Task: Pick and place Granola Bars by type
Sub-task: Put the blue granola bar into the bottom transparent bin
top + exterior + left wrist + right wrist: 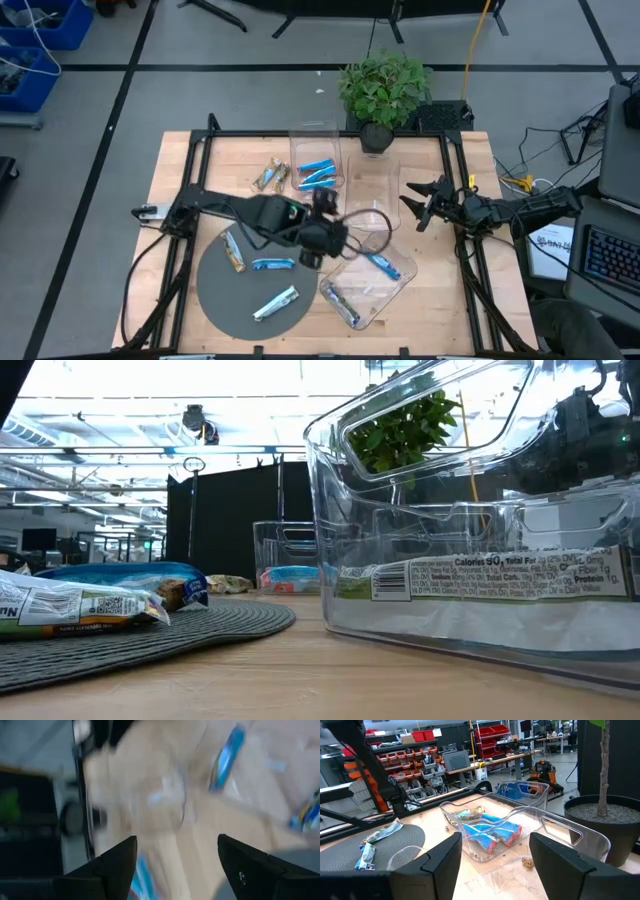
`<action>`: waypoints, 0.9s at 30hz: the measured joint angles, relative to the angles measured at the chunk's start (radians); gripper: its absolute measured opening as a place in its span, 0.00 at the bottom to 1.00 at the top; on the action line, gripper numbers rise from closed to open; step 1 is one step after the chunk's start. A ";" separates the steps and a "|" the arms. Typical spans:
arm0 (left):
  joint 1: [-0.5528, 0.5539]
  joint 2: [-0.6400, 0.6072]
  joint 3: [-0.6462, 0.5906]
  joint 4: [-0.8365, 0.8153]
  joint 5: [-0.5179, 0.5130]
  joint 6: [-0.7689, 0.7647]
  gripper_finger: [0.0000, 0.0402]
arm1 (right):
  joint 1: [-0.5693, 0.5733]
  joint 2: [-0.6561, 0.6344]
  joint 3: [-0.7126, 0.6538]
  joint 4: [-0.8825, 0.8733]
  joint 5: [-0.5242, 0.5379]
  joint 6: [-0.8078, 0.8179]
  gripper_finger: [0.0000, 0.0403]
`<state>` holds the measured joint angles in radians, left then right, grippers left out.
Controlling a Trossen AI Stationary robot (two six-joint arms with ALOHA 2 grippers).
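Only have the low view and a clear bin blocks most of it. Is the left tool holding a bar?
Observer: No. The left tool is open and empty, beside the near clear bin.
Operator: What's in that bin?
Observer: Two granola bars: a blue bar and a silvery bar.
Operator: Where's the right arm?
Observer: The right tool waits open at the table's right side, holding nothing.
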<state>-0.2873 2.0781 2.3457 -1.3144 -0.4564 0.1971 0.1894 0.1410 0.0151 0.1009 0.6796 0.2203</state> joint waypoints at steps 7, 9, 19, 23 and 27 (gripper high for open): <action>0.066 -0.105 -0.167 -0.207 0.051 -0.185 0.68 | 0.000 0.000 0.000 0.000 0.000 0.000 0.56; 0.078 -0.162 -0.260 -0.177 0.074 -0.208 0.68 | 0.000 0.000 0.000 0.000 0.000 0.000 0.56; 0.089 -0.434 -0.726 0.038 0.156 -0.309 0.68 | 0.000 0.000 0.000 0.000 0.000 0.000 0.56; 0.080 -0.509 -0.843 0.072 0.205 -0.376 0.68 | 0.000 0.000 0.000 0.000 0.000 0.000 0.56; 0.064 -0.590 -0.970 0.139 0.252 -0.419 0.68 | 0.000 0.000 0.000 0.000 0.000 0.000 0.56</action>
<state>-0.2231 1.4884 1.3757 -1.1756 -0.2041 -0.2222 0.1896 0.1410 0.0149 0.1009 0.6792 0.2200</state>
